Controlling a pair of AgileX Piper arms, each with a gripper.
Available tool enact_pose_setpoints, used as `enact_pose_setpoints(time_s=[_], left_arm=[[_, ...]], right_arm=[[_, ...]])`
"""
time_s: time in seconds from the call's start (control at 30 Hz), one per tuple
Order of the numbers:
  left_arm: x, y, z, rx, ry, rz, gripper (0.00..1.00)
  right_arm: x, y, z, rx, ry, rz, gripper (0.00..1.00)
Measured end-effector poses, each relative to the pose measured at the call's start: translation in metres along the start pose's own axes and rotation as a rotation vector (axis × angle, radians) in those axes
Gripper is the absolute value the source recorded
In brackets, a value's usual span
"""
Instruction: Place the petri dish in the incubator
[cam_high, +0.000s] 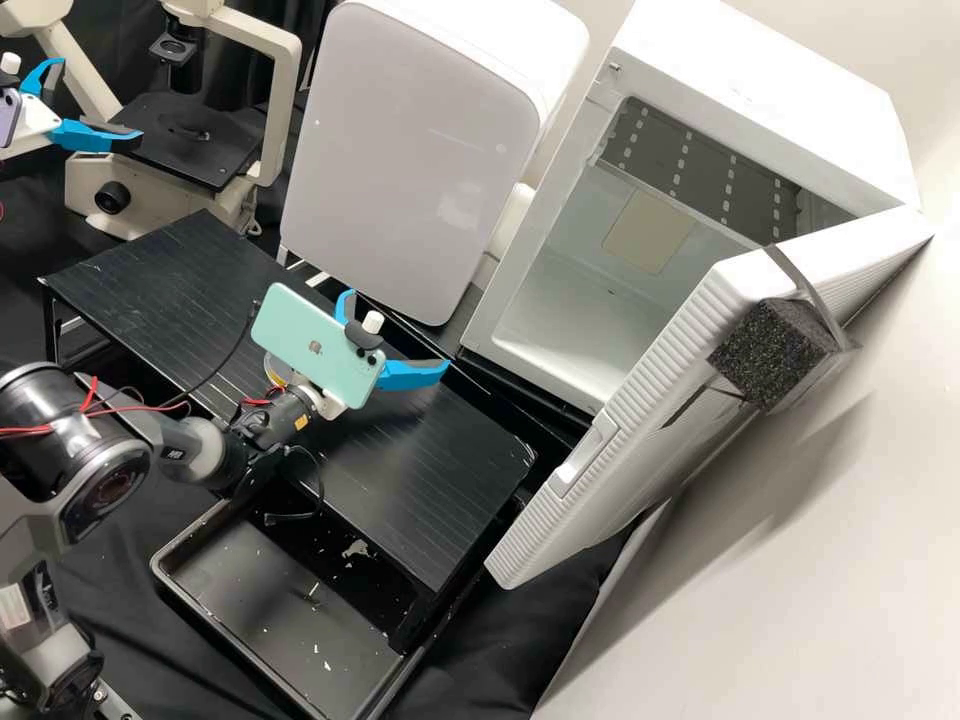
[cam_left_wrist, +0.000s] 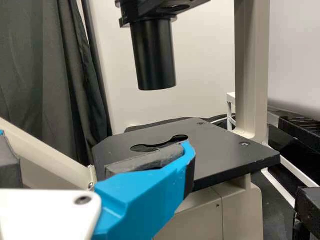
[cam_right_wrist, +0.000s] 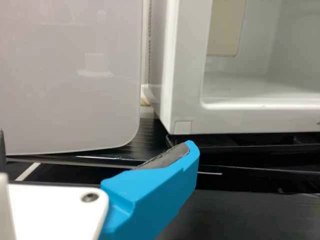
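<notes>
Open white incubator (cam_right_wrist: 187, 100) beside pale panel (cam_right_wrist: 65, 90), blue finger (cam_right_wrist: 150, 195) near both.

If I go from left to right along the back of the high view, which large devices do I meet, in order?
Microscope → closed white box with a grey front → white incubator with its door open.
</notes>
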Motion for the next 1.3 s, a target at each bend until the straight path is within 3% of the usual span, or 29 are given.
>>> enact_pose_setpoints(time_s=[0.13,0.3,0.47,0.57,0.97,1.3], left_arm=[[0.0,0.0,0.0,0.0,0.0,0.0,1.0],[0.0,0.0,0.0,0.0,0.0,0.0,1.0],[0.0,0.0,0.0,0.0,0.0,0.0,1.0],[0.0,0.0,0.0,0.0,0.0,0.0,1.0],[0.0,0.0,0.0,0.0,0.0,0.0,1.0],[0.0,0.0,0.0,0.0,0.0,0.0,1.0]], right_arm=[[-0.024,0.006,-0.008,0.032,0.071,0.045,1.0],[-0.056,0.005,-0.018,0.032,0.17,0.083,1.0],[-0.076,-0.015,-0.024,0.036,0.22,0.014,1.0],[-0.082,-0.025,-0.023,0.022,0.215,-0.031,1.0],[-0.086,-0.046,-0.009,0.03,0.146,-0.131,1.0],[-0.083,-0.06,-0.004,-0.011,0.115,-0.186,1.0]])
